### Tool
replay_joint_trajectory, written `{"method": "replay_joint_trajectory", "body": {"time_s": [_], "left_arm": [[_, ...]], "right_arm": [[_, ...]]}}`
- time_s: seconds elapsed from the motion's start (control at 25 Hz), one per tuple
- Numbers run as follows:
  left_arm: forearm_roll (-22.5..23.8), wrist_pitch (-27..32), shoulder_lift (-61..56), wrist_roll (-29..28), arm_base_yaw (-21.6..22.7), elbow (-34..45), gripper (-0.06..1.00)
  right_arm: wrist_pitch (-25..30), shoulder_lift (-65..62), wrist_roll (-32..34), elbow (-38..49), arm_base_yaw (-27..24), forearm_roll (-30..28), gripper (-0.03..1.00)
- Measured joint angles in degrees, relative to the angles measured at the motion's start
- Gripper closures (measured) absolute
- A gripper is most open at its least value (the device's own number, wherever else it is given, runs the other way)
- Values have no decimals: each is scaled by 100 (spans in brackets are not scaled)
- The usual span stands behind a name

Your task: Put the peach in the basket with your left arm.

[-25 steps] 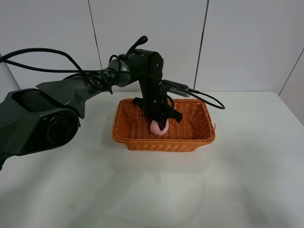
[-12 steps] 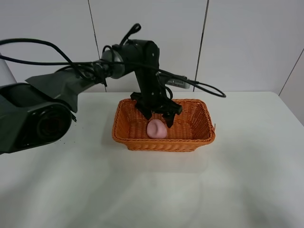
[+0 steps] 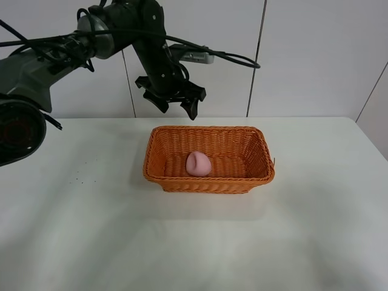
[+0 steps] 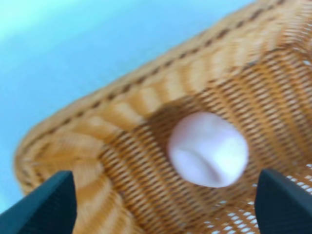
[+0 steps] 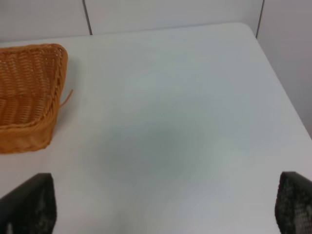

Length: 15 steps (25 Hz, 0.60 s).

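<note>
Lying inside the basket [image 3: 209, 182], the peach [image 3: 198, 163] sits well below the left gripper [image 3: 176, 110], its jaws spread and empty above the basket's rear rim; the right gripper [image 5: 165, 209] also gapes.

Small pale-pink peach [image 3: 198, 163] w/ crease, loose on floor of rect. orange wicker basket [image 3: 209, 183], left of centre, basket upright on worktop [image 3: 91, 230], black left arm [image 3: 145, 42] high, end effector [image 3: 174, 104] splayed, empty, well clear above basket.
</note>
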Motion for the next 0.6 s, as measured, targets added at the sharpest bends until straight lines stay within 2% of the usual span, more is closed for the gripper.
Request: {"method": "replay_joint_trajectory", "body": {"time_s": [0.16, 0.4, 0.6], "left_arm": [[0, 0, 0, 107, 447, 0, 9], [318, 0, 0, 190, 1486, 0, 9], [406, 0, 0, 208, 2274, 21, 9]], "right_arm": [[0, 0, 0, 0, 0, 0, 27], [0, 0, 0, 0, 0, 0, 27], [0, 0, 0, 0, 0, 0, 27]]}}
